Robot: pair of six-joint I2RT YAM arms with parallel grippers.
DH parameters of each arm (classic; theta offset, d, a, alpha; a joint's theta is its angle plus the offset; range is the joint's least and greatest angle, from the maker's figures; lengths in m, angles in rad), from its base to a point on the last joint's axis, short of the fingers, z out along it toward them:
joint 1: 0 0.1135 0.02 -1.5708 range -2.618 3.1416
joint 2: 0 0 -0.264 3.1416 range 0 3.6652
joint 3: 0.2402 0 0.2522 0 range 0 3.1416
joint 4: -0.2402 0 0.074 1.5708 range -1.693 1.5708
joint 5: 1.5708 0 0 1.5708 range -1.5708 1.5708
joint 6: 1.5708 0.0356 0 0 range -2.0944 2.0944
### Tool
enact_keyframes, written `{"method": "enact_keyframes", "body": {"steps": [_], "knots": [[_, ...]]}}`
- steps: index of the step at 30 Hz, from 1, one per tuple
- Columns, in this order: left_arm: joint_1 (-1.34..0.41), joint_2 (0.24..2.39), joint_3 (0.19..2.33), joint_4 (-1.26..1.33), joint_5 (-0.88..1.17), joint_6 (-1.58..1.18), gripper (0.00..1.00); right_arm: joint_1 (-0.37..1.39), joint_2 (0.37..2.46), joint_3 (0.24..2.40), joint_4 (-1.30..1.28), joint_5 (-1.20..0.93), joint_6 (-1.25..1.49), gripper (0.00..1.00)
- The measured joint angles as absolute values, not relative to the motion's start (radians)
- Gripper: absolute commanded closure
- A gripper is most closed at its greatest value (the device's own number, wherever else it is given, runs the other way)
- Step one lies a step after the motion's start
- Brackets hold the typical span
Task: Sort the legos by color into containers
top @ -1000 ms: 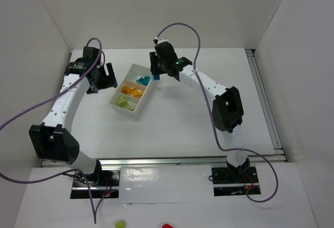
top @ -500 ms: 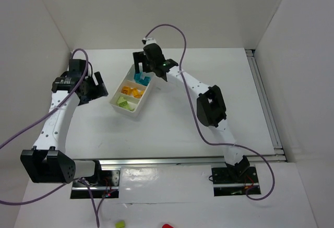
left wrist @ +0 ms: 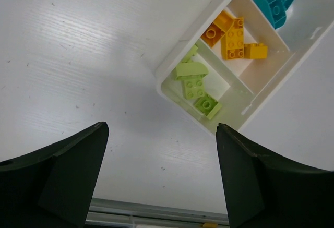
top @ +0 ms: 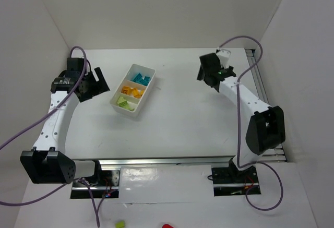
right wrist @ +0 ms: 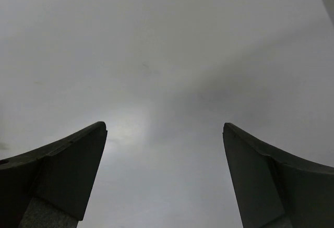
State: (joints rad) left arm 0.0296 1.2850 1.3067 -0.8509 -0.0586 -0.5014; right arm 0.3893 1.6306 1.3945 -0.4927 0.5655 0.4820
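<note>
The white tray lies left of the table's middle, and its three containers hold the legos by color. Teal bricks fill the far one, yellow-orange bricks the middle one, lime green bricks the near one. My left gripper hovers open just left of the tray, holding nothing. Its wrist view shows the green bricks, yellow-orange bricks and teal bricks beyond the left gripper. My right gripper is open at the back right, over bare table. The right gripper is empty.
A metal rail runs along the table's near edge and another rail along its right side. White walls close in the left, back and right. A small green piece and a red piece lie off the table, below the arm bases.
My right gripper carried a teal brick over the tray, opened over the teal compartment, then swung away to the back right. My left gripper drew slightly left, then stayed.
</note>
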Motion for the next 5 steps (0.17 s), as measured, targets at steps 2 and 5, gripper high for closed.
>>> {"method": "enact_keyframes", "body": {"steps": [2, 5], "knots": [[0.03, 1.278, 1.306, -0.835, -0.047, -0.504, 0.07, 0.359, 1.589, 1.288, -0.582, 0.606, 0.521, 0.0], [0.029, 1.258, 1.306, -0.819, -0.043, -0.506, 0.07, 0.371, 1.554, 1.183, -0.686, 0.628, 0.551, 0.0]]}}
